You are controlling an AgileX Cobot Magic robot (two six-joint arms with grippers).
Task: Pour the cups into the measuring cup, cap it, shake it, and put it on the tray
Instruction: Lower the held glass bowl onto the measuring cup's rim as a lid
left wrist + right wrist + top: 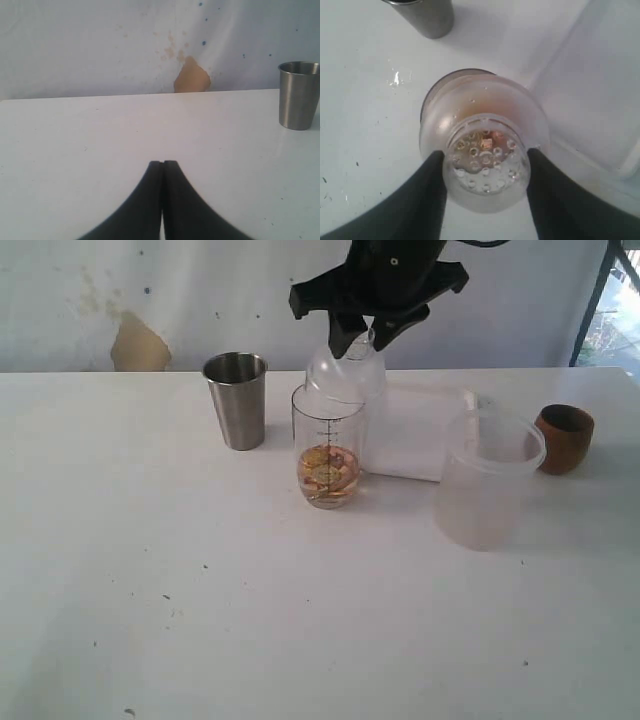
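Currently the right gripper [485, 155] pinches a clear domed cap [485, 125] over the mouth of the measuring cup [328, 455], standing on the table [300, 620] between steel tumbler [237, 400] and tray [420, 440]; left gripper [163, 165] pressed together, holding nothing.

1. Exterior view: bright, even daylight. A window [622, 330] glows at the right edge, and the white desk [200, 620] looks nearly washed out, with faint shadows.
2. Left wrist view: hazy. The left gripper [163, 165] is a featureless dark silhouette.
3. Right wrist view: the clear cap [487, 165] is soft-focused, and a glare speck marks the desk.
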